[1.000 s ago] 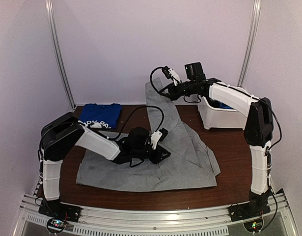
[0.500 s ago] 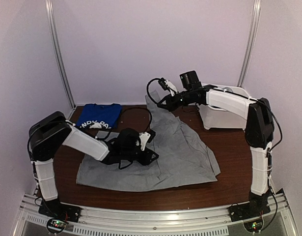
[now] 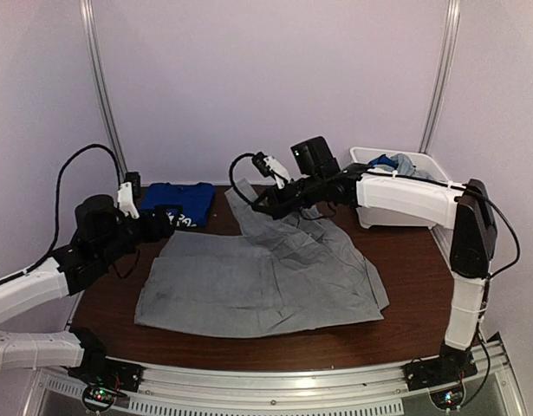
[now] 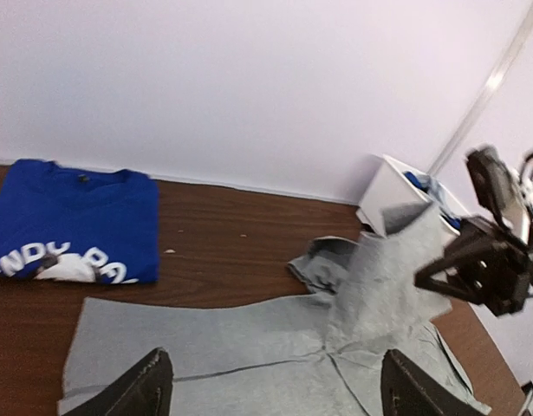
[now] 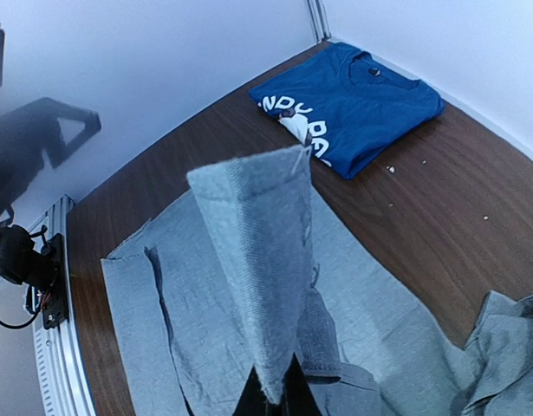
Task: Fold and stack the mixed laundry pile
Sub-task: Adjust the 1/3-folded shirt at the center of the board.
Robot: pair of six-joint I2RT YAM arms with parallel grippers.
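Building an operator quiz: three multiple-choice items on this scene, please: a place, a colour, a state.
1. Where is the folded blue shirt? A near-right corner; B far left on the table; C hanging from a claw.
2. The right claw grips cloth of what colour? A grey; B blue; C white.
3. The left claw is: A shut on cloth; B shut, empty; C open.
B: it lies flat at the table's far-left corner. A: the grey garment has a corner pinched there. C: its fingers stand wide apart.

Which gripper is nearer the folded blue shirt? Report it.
Left. The left gripper, open, hovers by the blue shirt's near edge; the right gripper is farther right, shut on a lifted corner of the grey garment.
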